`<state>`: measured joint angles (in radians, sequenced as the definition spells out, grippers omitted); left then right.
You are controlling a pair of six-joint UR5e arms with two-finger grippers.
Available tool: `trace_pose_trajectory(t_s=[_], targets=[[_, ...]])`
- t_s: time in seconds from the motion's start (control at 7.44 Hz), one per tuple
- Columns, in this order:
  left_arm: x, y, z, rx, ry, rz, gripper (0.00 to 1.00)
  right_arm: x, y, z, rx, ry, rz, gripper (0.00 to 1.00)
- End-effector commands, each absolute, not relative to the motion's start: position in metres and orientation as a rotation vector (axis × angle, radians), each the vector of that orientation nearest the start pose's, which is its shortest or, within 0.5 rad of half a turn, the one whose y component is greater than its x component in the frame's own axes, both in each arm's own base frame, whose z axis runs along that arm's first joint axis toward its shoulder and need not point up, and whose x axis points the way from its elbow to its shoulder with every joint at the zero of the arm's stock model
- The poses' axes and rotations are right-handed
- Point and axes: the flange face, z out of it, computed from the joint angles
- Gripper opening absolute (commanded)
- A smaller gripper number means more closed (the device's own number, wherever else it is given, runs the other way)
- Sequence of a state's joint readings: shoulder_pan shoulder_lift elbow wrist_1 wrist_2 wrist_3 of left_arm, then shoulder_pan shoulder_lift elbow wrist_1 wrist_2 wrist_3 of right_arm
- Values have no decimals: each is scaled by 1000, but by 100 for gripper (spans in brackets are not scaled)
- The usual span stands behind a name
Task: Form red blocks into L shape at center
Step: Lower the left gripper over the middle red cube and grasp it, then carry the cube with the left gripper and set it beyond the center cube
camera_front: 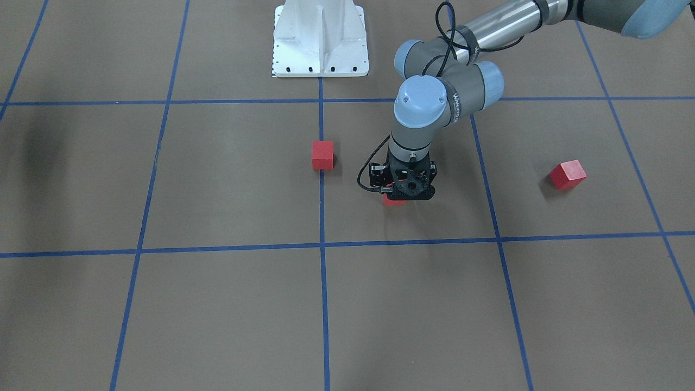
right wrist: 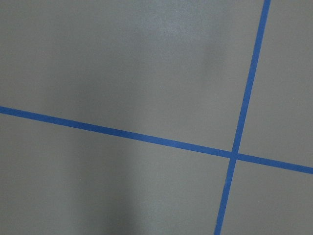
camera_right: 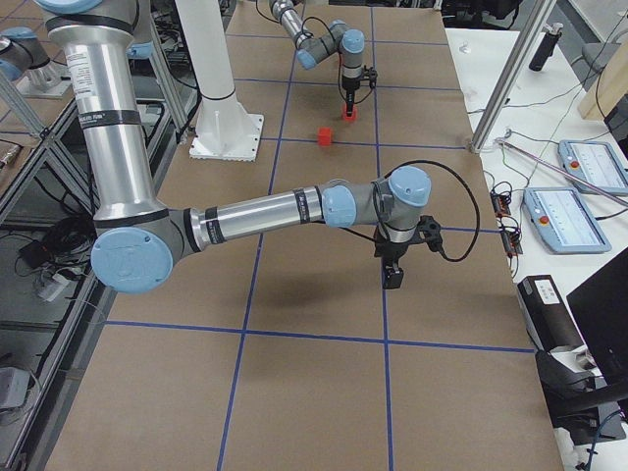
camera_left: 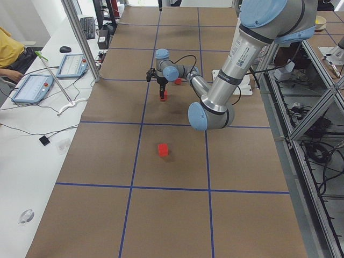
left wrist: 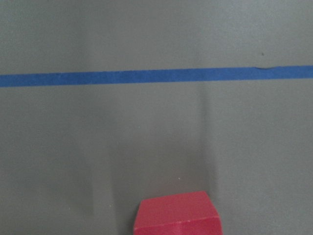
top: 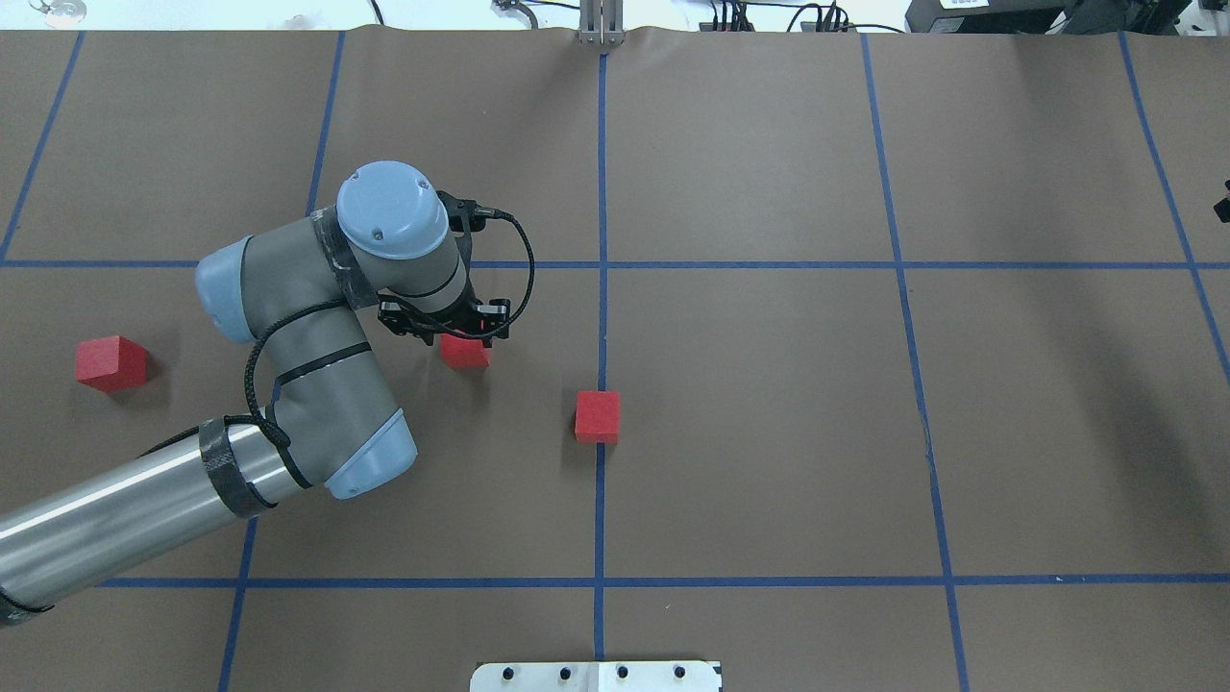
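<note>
The left gripper (top: pixel 450 329) hangs pointing down over the first block (top: pixel 465 353), mid-left of the overhead view. The block sits right under the fingers & peeks out toward the lower right of the gripper. The fingers are hidden under the gripper's own body in both top views. The left wrist cam shows only the block's top at its bottom edge, no finger in shot. So can't tell how wide they stand or whether they have the block. It's a cube, so no long axis to line up.

The second block (top: pixel 598 416) lies on the blue line at the center (top: pixel 601 327), down & right of the gripper, near the first but apart.

Judgement: the coming move turns on that gap. The first block must go down-right in the overhead view to sit flush vs the second.

The third block (top: pixel 112 363) is far left, well apart, skewed to the grid. The left gripper is nearer to all three.

The right gripper (camera_right: pixel 392 276) shows only in the side view, well off from the blocks; its opening can't be told.

All blocks lie on the brown mat (top: pixel 769 432), none inside anything.
</note>
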<state>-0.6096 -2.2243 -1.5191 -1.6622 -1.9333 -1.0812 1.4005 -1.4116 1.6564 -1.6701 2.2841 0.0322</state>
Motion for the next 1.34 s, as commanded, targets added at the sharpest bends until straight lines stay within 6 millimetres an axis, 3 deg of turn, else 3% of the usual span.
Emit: trace_pose_trajectory(t_s=[0.0, 0.13, 0.27, 0.67, 0.94, 1.21], targets=[[533, -491, 285, 60, 764, 15, 23, -26, -561, 547, 69, -724, -183, 99], [532, -492, 281, 64, 769, 14, 5, -27, -561, 547, 67, -723, -184, 99], [532, -491, 274, 70, 779, 17, 2, -27, -560, 549, 63, -723, -182, 99], [546, -492, 217, 98, 835, 27, 2, -25, -556, 561, 44, -718, -176, 99], [578, -483, 181, 102, 856, 61, 2, -24, -555, 562, 43, -718, -173, 99], [607, -473, 162, 71, 858, 48, 2, -24, -555, 562, 43, -718, -173, 99]])
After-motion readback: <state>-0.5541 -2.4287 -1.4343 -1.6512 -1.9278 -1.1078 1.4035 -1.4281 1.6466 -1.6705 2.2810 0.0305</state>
